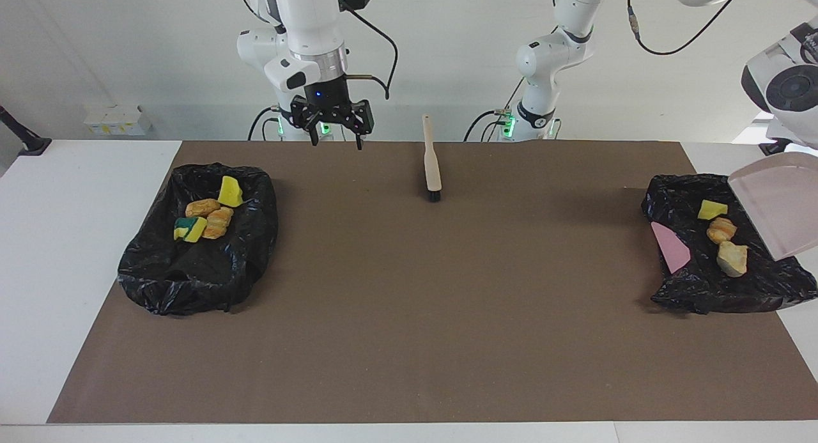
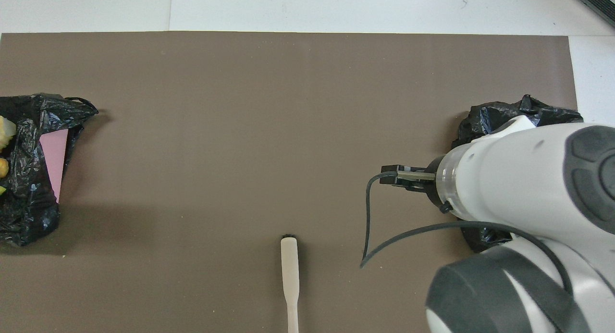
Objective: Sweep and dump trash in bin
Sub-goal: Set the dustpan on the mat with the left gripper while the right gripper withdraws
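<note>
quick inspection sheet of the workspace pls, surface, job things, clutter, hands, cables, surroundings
surface: brown mat on a white table; no loose pieces seen on it.
job's things: four trash pieces in the black bag at the right arm's end; three trash pieces in the other black bag at the left arm's end; brush lying on the mat near the robots; dustpan tilted over that other bag.
clutter: pink sheet in the bag at the left arm's end.
hands: right hand open, empty, raised above the mat edge; left hand not visible, its arm is at the dustpan.
cables: black cable looping off the right arm.
surroundings: white wall; small white boxes beside the table.
</note>
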You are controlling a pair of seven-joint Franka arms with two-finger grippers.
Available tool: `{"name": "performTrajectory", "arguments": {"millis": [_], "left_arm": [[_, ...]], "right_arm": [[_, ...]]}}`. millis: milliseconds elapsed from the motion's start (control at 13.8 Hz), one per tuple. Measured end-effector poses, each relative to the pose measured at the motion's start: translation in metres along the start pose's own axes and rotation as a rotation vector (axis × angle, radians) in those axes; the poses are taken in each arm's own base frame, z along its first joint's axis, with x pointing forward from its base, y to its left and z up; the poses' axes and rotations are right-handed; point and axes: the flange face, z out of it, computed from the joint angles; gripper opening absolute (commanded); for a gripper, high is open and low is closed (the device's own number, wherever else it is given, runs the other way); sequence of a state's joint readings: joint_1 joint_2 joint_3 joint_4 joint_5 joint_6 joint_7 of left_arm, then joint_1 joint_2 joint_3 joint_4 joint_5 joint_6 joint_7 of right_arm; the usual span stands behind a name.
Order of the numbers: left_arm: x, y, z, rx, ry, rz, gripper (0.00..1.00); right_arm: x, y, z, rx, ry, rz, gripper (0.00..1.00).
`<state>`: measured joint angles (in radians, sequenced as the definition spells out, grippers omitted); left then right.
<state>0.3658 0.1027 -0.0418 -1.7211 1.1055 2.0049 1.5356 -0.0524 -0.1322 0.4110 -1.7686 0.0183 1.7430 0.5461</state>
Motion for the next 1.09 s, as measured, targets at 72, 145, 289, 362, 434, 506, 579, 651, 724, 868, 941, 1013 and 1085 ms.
{"name": "performTrajectory", "arguments": {"millis": [72,145,289,362,434,506,579,651,724,868,941,1013,1085], "left_arm": [[-0.003,0.002,-0.006,0.008,-0.003,-0.006,0.0],[-0.003,0.001,-0.013,0.017,0.002,-0.011,0.0],[0.009,-0.004,-0.029,0.024,0.083,-0.043,0.0],[0.017,-0.005,-0.035,0.018,0.148,-0.067,0.0],[0.026,-0.006,-0.042,0.002,0.212,-0.096,0.0],[0.036,-0.007,-0.049,-0.019,0.266,-0.132,0.0],[0.046,-0.009,-0.057,-0.042,0.314,-0.17,0.0],[0.058,-0.01,-0.068,-0.069,0.362,-0.21,0.0],[0.07,-0.01,-0.081,-0.103,0.412,-0.252,0.0],[0.095,-0.011,-0.11,-0.171,0.485,-0.343,0.0],[0.107,-0.01,-0.126,-0.207,0.518,-0.396,0.0],[0.118,-0.009,-0.14,-0.246,0.554,-0.449,0.0],[0.129,-0.008,-0.155,-0.291,0.597,-0.51,0.0]], "right_arm": [[0.004,0.005,-0.008,-0.009,0.018,0.004,1.0],[0.008,0.009,-0.015,-0.012,0.033,0.009,1.0],[0.024,0.027,-0.026,-0.008,0.055,0.013,1.0],[0.035,0.039,-0.029,-0.007,0.052,0.003,1.0],[0.044,0.048,-0.027,-0.013,0.035,-0.011,1.0],[0.052,0.054,-0.025,-0.022,0.025,-0.023,1.0],[0.06,0.057,-0.024,-0.031,0.021,-0.032,1.0],[0.066,0.06,-0.023,-0.041,0.015,-0.043,1.0],[0.071,0.064,-0.022,-0.046,0.01,-0.057,1.0],[0.083,0.078,-0.026,-0.045,0.005,-0.085,1.0],[0.088,0.085,-0.029,-0.046,-0.001,-0.088,1.0],[0.092,0.09,-0.031,-0.046,-0.005,-0.087,1.0],[0.094,0.092,-0.032,-0.045,-0.009,-0.085,1.0]]}}
